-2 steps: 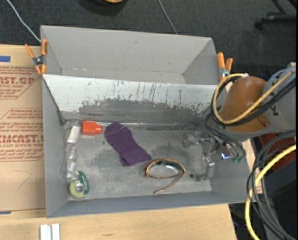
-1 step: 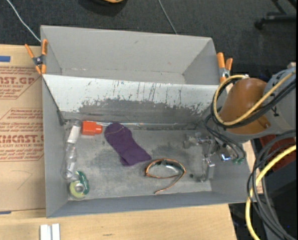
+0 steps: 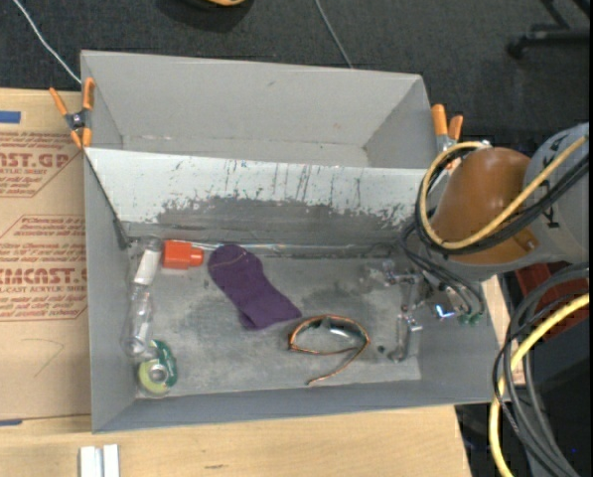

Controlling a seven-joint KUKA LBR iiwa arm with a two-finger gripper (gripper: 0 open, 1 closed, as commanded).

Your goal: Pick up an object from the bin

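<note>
Grey metal bin (image 3: 276, 117) sat on a pale counter (image 3: 276, 450), dark floor behind. Claw (image 3: 408, 338) was down at the bin's right side, just beside brown-rimmed glasses (image 3: 326, 337) lying front-right. Claw apart or together: couldn't tell. Purple cloth (image 3: 248, 286) mid-bin. Clear bottle (image 3: 140, 306) and green tape roll (image 3: 157, 371) far left.

Robot lab, I'd say: my cable-wrapped arm (image 3: 483, 207) over scuffed metal bin (image 3: 256, 97) on wooden bench (image 3: 276, 447), loose cables (image 3: 38, 30) across dark carpet (image 3: 395, 23).
</note>
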